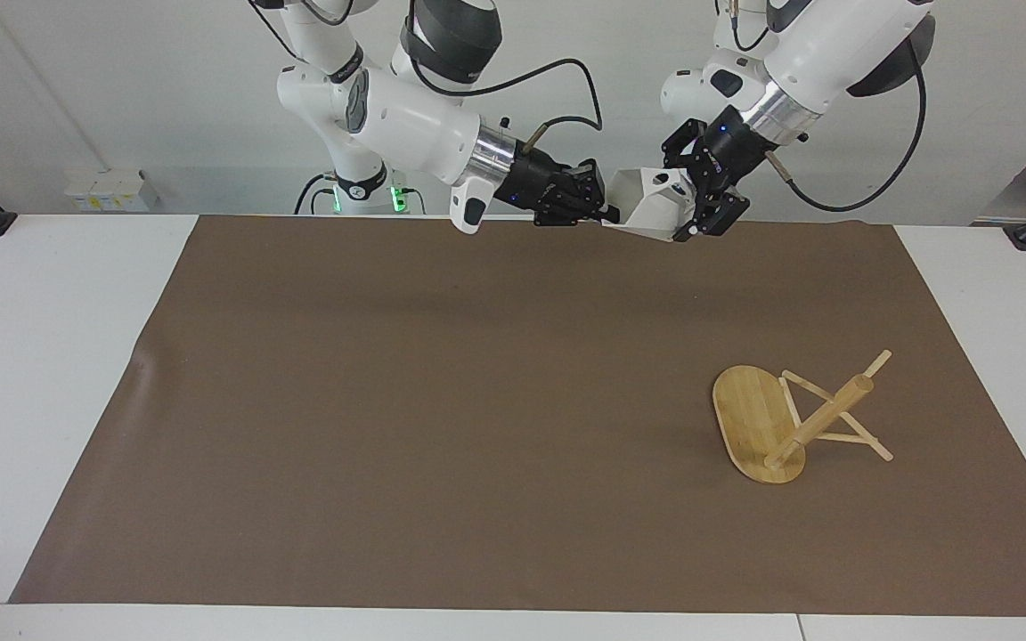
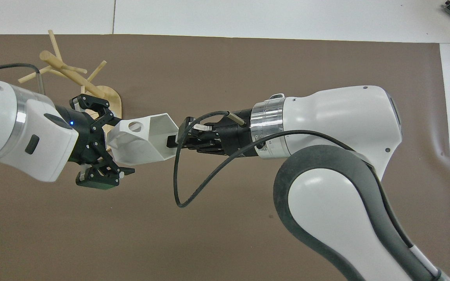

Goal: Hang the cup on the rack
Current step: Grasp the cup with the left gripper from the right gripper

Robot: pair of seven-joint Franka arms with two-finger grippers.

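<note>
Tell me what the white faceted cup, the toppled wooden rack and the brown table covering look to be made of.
White faceted cup: matte, flat-planed and uniformly white, so likely plastic, possibly printed; glazeless ceramic can't be excluded.
Toppled wooden rack: pale, striped grain suggests bamboo with a smooth, lightly sealed finish.
Brown table covering: thin, dull sheet with slight ripples at its edge, so probably paper or thin fabric.

cup (image 1: 651, 205) – matt white plastic, smooth facets. rack (image 1: 785, 423) beside it on mat – pale bamboo, satin grain. mat (image 1: 442, 427) under rack – matt brown paper.
</note>
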